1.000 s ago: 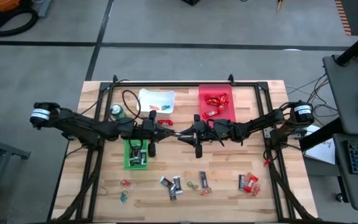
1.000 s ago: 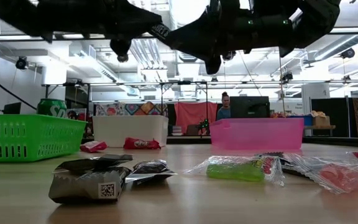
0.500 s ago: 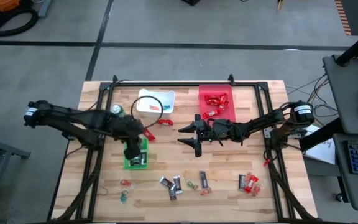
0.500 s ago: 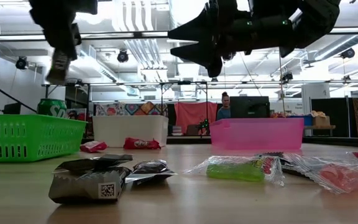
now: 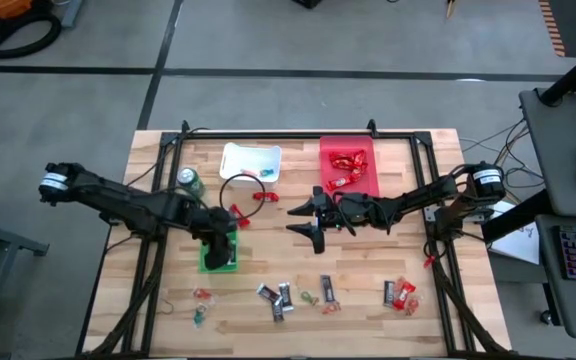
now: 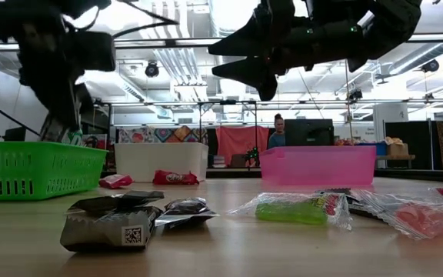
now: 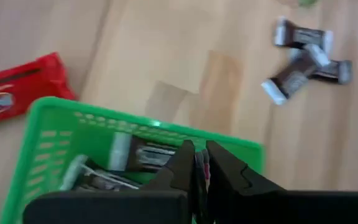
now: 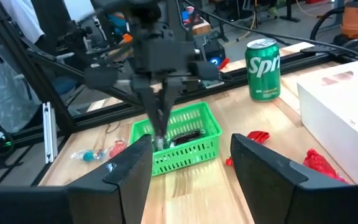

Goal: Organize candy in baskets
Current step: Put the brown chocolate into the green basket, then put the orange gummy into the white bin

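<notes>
I see the green basket (image 5: 218, 254) on the table's (image 5: 298, 310) left half with dark mini bars (image 7: 157, 155) inside it, and my left claw (image 7: 200, 163) hangs right over it, clenched, fingers pinched together with a wrapped candy bar between them. My right claw (image 5: 310, 218) hovers mid-table, half open and empty. Loose candy (image 5: 280, 297) lies along the near edge; the white basket (image 5: 251, 161) and red basket (image 5: 348, 166) sit at the far side.
</notes>
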